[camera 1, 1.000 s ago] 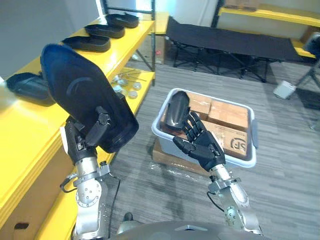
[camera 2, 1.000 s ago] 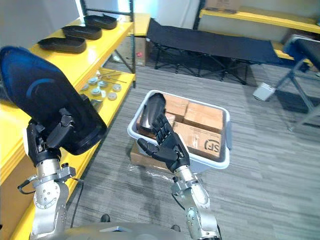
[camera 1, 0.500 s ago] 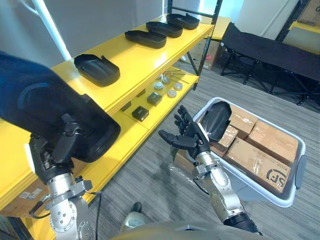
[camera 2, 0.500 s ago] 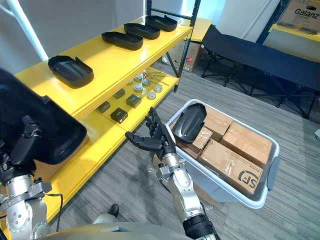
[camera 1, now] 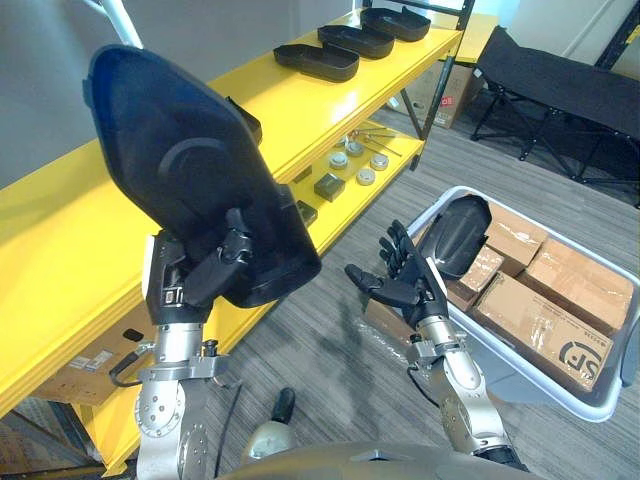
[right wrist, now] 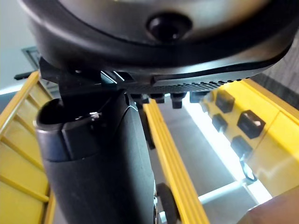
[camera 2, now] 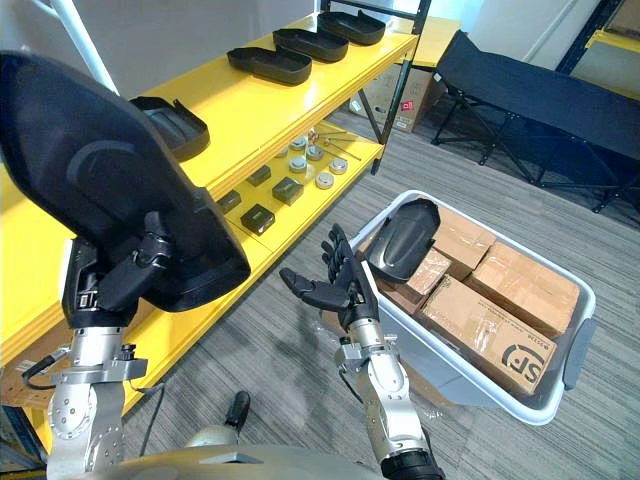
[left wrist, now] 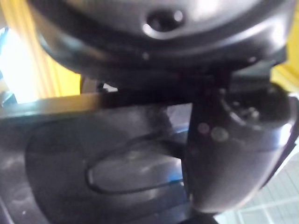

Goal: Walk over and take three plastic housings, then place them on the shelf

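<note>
Beside the left robot hand (camera 1: 215, 265) the yellow shelf top (camera 1: 60, 230) is bare, though the held housing (camera 1: 185, 180) fills the air above that hand. Beyond it a housing (camera 2: 172, 120) sits on the shelf, with three more housings (camera 1: 356, 40) farther along. Open floor (camera 1: 330, 340) separates the shelf from the right robot hand (camera 2: 335, 285), and the bin (camera 2: 577, 350) stands just behind that hand.

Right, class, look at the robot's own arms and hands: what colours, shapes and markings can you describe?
Both arms are silver-grey metal in rounded segments with round discs and small bolts: the left arm and the right arm. Each ends in a dark, near-black hand with slim fingers. The left hand has a white cover on one side; the right hand has one too.
</note>
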### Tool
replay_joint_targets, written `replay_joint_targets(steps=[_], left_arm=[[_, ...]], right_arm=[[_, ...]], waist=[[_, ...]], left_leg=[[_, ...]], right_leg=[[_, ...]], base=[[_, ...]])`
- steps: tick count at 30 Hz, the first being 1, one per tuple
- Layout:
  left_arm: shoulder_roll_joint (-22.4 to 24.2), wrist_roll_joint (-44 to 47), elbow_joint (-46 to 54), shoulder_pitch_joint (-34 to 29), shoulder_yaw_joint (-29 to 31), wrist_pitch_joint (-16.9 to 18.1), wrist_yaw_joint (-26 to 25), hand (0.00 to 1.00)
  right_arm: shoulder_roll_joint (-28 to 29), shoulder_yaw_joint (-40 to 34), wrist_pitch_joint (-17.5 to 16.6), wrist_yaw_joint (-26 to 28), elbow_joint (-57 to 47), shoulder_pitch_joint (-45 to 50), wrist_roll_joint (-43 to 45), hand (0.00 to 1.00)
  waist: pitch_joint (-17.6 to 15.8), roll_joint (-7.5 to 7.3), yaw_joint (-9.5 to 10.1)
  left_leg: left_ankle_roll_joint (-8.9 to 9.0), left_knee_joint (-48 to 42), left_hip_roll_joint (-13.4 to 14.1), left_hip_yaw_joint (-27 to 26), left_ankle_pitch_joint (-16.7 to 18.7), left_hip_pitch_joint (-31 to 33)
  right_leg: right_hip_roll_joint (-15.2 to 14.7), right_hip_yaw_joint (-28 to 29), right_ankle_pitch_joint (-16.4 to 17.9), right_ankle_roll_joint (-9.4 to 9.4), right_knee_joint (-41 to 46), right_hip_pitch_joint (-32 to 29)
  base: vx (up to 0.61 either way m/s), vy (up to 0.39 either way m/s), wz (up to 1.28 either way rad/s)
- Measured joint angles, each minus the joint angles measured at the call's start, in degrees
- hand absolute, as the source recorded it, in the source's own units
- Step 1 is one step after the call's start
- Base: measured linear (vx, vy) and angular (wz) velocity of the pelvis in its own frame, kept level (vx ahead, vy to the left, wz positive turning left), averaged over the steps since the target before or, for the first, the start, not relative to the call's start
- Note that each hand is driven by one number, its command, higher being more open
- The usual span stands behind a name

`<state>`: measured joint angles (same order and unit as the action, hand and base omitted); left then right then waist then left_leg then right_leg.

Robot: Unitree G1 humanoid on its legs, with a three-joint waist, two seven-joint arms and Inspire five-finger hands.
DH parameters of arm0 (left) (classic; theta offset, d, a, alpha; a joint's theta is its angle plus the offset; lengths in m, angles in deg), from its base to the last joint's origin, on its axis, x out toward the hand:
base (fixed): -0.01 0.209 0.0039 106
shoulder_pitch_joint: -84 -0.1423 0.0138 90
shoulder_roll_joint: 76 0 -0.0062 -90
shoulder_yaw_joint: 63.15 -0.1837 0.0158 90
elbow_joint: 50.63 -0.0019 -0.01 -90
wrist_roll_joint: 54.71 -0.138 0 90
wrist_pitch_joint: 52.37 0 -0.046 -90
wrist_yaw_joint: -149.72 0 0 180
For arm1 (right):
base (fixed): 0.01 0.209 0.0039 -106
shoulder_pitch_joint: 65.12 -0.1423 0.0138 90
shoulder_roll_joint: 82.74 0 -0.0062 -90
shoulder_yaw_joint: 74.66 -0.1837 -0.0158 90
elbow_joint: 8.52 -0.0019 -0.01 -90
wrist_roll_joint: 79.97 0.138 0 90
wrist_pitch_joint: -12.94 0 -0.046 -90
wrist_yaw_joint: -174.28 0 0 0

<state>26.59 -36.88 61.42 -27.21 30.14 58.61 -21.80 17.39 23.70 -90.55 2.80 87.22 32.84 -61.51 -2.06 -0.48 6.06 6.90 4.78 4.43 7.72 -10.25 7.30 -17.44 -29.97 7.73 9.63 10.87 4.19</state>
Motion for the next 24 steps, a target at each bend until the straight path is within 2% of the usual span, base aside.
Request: replay_joint_targets(steps=[6,11,13,14,15,16,17,18,19,20,21,22,23,24], left_arm=[[0.1,0.02,-0.01,0.4,-0.75,0.0,-2.15,0.0],[0.17,0.04,0.0,-1.36,-0.51,0.13,-4.32,0.0],[0.22,0.03,-0.01,-1.72,-0.27,0.11,-4.56,0.0],[0.19,0.01,0.01,-1.63,0.04,0.12,-4.4,0.0],[0.07,-0.04,0.04,-1.65,0.51,0.12,-4.11,0.0],[0.0,-0.14,0.07,-1.59,0.78,0.12,-4.0,0.0],[0.77,-0.29,0.1,-1.7,1.4,0.16,-4.07,0.0],[0.86,-0.39,0.1,-1.9,2.09,0.18,-4.23,0.0],[0.36,-0.51,0.31,-2.35,3.95,0.27,-4.81,0.0],[-0.62,-0.72,1.07,-2.4,5.72,0.32,-6.49,0.0],[-1.16,-0.81,1.16,-2.06,6.79,0.57,-7.38,0.0],[-1.52,-1.18,1.11,-1.43,9.14,0.68,-9.06,0.0],[-1.56,-1.18,0.93,-0.79,11.27,0.69,-10.88,0.0],[-1.72,-1.07,0.83,-0.17,11.89,0.68,-11.62,0.0]], right_arm=[[-0.48,0.62,-1.11,3.73,-0.01,-0.15,0.02,1.0],[-0.45,3.02,-2.54,4.6,-0.04,-0.8,0.55,1.0],[-0.38,3.97,-3.14,4.52,-0.04,-2.2,0.55,1.0],[-0.26,3.94,-3.34,4.26,-0.46,-2.83,0.56,1.0],[-0.22,3.82,-3.57,3.65,-1.19,-3.19,0.58,1.0],[-0.17,3.56,-3.78,3.44,-1.58,-3.22,0.66,1.0],[-1.11,3.18,-4.64,3.2,-1.92,-3.61,1.28,1.0],[-1.3,3.14,-4.81,3.08,-1.91,-3.71,1.45,1.0],[-1.15,3.16,-4.89,2.83,-1.87,-3.74,2.44,1.0],[-0.96,3.33,-5.49,2.83,-1.81,-4.14,2.62,1.0],[-0.55,3.48,-5.91,2.85,-1.78,-4.54,2.65,1.0],[-0.17,3.78,-6.03,3.14,-1.62,-6.0,2.63,1.0],[-0.29,3.77,-6.12,3.39,-1.7,-7.47,2.6,1.0],[-0.34,3.52,-6.22,3.2,-1.9,-8.15,2.61,1.0]], waist=[[-0.11,0.26,-0.17],[-0.5,-0.13,0.53],[-1.62,-0.94,1.17],[-2.14,-1.86,1.81],[-2.9,-3.29,2.05],[-3.35,-4.05,2.04],[-3.7,-2.04,2.01],[-3.87,-1.54,2.16],[-3.68,-1.4,2.22],[-3.99,-0.99,2.03],[-4.11,-1.01,1.7],[-4.35,-0.84,1.75],[-4.69,-0.09,1.72],[-4.92,0.29,1.69]], left_leg=[[-0.33,0.24,1.02,-2.19,-0.49,0.14],[-0.65,-0.03,0.84,-4.16,-0.31,0.18],[-0.92,-2.19,-0.18,-4.09,0.46,0.8],[-0.88,-4.77,-1.26,-4.06,2.09,1.95],[-1.68,-8.47,-2.76,-4.55,3.94,3.28],[-2.66,-12.22,-3.75,-5.55,5.71,4.37],[-3.42,-18.99,-3.74,-5.93,10.66,6.34],[-3.84,-20.02,-3.77,-5.67,11.56,6.3],[-4.47,-18.97,-3.88,-5.67,12.02,5.18],[-5.13,-16.66,-3.75,-5.3,11.82,3.99],[-5.91,-15.75,-3.33,-4.27,11.45,3.54],[-7.05,-14.37,-3.25,-2.59,10.7,2.36],[-7.34,-13.94,-2.91,-1.34,10.54,1.32],[-7.38,-13.61,-2.9,-0.54,10.54,0.84]], right_leg=[[1.17,0.56,0.07,-0.03,-1.16,-0.08],[0.35,0.55,0.2,0.06,-0.17,-0.12],[-0.96,0.2,0.95,-0.21,1.32,0.05],[-2.24,-0.83,1.19,-0.31,1.91,0.46],[-4.06,-2.74,1.29,-0.6,1.43,2.08],[-4.89,-3.69,1.02,-0.8,1.62,2.95],[-5.71,-3.64,0.35,-4.86,8.2,2.3],[-6.93,-2.72,-1.04,-7.02,13.11,0.47],[-8.46,0.77,-5.81,-11.15,20.55,-3.75],[-8.63,4.17,-10.36,-11.07,24.49,-6.63],[-8.14,5.27,-8.35,-9.62,26.27,-7.84],[-5.71,6.45,-1.29,-8.23,27.63,-9.55],[-1.96,7.19,3.01,-8.02,24.42,-9.89],[0.3,8.06,4.15,-8.31,21.65,-10.07]], base=[[-0.11,-0.018,-0.05],[-0.06,0.014,0.05],[0.0,0.019,0.16],[-0.01,0.084,0.43],[-0.01,0.116,0.55],[0.05,0.146,0.6],[0.05,0.134,0.43],[0.06,0.197,0.4],[0.08,0.221,0.34],[0.11,0.194,0.32],[0.18,0.102,0.25],[0.19,0.081,0.19],[0.21,0.098,0.2],[0.15,0.105,0.5]])
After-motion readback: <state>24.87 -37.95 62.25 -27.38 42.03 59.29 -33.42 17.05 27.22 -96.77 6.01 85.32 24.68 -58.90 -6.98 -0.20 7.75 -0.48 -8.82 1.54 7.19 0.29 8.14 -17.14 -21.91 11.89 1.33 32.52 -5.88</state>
